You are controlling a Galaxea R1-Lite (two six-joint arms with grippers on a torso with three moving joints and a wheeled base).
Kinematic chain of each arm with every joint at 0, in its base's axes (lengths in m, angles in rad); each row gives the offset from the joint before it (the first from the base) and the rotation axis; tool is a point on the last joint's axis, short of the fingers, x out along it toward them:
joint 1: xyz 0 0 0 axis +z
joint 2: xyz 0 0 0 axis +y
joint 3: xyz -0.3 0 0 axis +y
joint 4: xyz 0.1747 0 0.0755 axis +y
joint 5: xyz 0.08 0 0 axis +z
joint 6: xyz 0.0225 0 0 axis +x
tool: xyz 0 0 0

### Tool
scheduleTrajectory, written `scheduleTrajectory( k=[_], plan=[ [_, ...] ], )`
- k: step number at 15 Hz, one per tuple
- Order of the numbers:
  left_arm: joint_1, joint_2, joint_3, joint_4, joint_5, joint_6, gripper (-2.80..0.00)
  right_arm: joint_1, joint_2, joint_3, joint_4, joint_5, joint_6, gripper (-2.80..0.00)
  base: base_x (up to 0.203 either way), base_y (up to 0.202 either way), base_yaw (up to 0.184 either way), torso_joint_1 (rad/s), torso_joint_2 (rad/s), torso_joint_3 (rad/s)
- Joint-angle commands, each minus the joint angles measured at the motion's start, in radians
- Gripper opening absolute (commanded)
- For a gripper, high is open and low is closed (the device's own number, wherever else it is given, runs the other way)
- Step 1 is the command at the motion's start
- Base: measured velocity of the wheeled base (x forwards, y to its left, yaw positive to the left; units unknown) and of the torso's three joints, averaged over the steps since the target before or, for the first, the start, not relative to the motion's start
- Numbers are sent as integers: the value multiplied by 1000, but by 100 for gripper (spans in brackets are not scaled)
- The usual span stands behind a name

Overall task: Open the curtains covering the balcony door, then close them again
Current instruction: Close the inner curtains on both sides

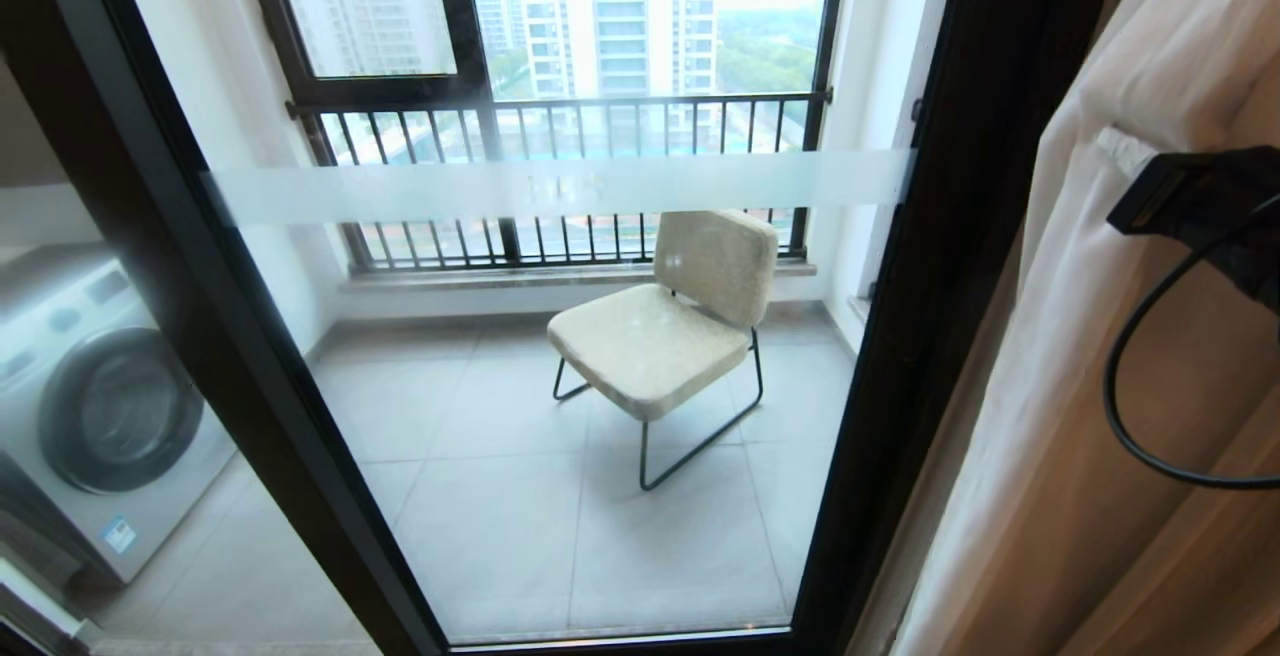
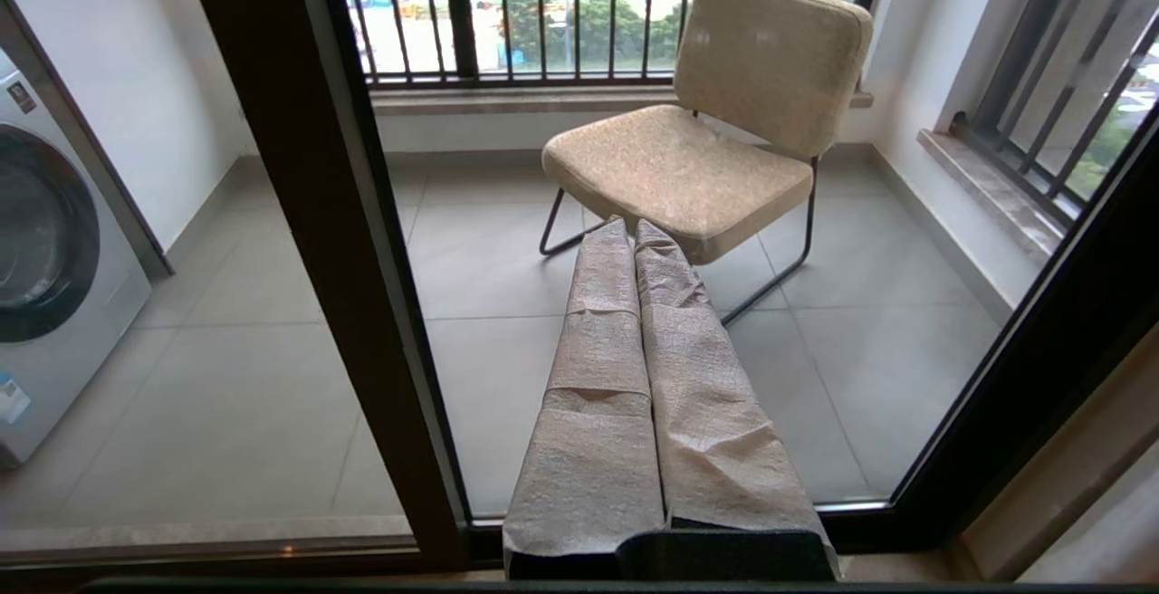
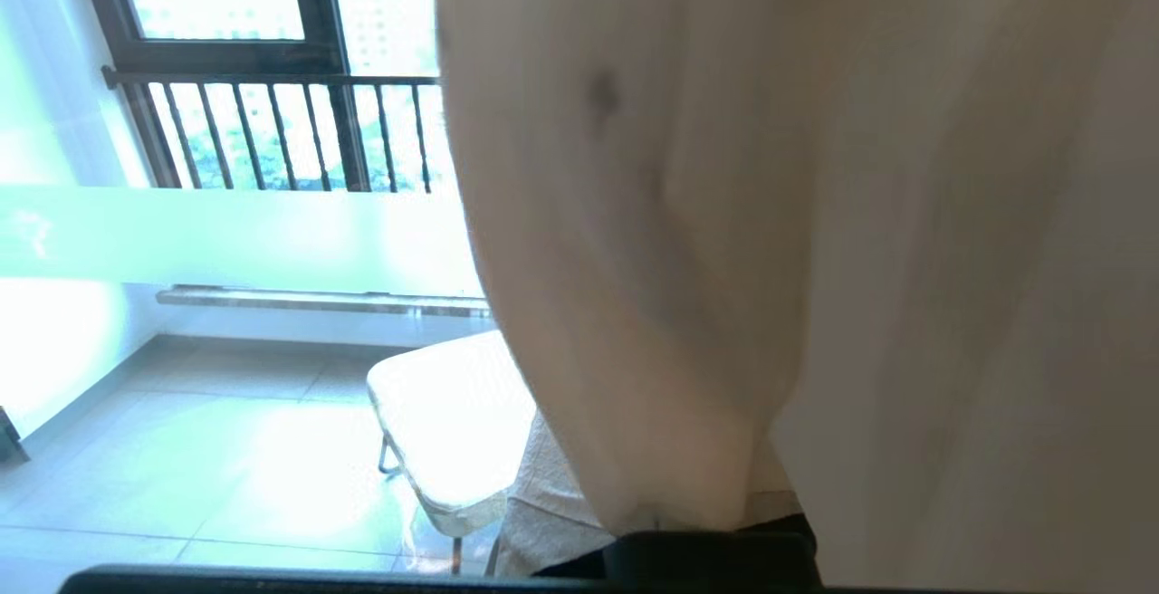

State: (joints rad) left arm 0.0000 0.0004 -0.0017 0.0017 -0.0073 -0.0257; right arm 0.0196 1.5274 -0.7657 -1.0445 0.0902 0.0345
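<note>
Your curtains (image 1: pixel 1080 356) are gathered at the right edge of the head view, cream sheer folds in front with the heavier beige drape behind them, both cut off by the frame. The right gripper (image 1: pixel 1125 151) sits high among those folds; its jaws are pressed together with the sheer's edge caught between them, though in the right wrist view the cloth (image 3: pixel 770 241) fills most of the frame and hides the fingertips, so you only see a padded finger (image 3: pixel 552 508) poking out under the hem. A black cable (image 1: pixel 1130 406) loops down from that arm across the drape.

Left of the curtains, the balcony door (image 1: pixel 900 316) stands uncovered: dark frames, clear glass, and a frosted band (image 1: pixel 560 186) running across it. Through the glass you can see a beige chair (image 1: pixel 665 326) on thin metal legs on the tiled balcony floor (image 1: pixel 500 516), the barred window (image 1: pixel 560 116) behind it with tower blocks beyond, and a washing machine (image 1: pixel 95 406) at the far left, partly cut off.

The left gripper (image 2: pixel 636 232) hangs low before the door, pointing toward the chair, its wrapped jaws pressed together on nothing. It touches neither the glass nor the fabric.
</note>
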Motion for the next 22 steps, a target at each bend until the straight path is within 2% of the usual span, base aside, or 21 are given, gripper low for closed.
scheduleTrajectory(
  k=[1, 18, 22],
  plan=[
    [0, 0, 0, 0, 0, 0, -280, 1, 3, 0, -6, 0, -1, -280, 0, 194, 1, 2, 3, 3],
    [0, 0, 0, 0, 0, -2, -280, 61, 16, -2, -8, -1, -3, -280, 0, 193, 0, 3, 4, 3],
    [0, 0, 0, 0, 0, -2, -280, 80, 41, -43, -6, -1, -7, -280, 0, 188, 0, 1, 4, 1]
  ],
)
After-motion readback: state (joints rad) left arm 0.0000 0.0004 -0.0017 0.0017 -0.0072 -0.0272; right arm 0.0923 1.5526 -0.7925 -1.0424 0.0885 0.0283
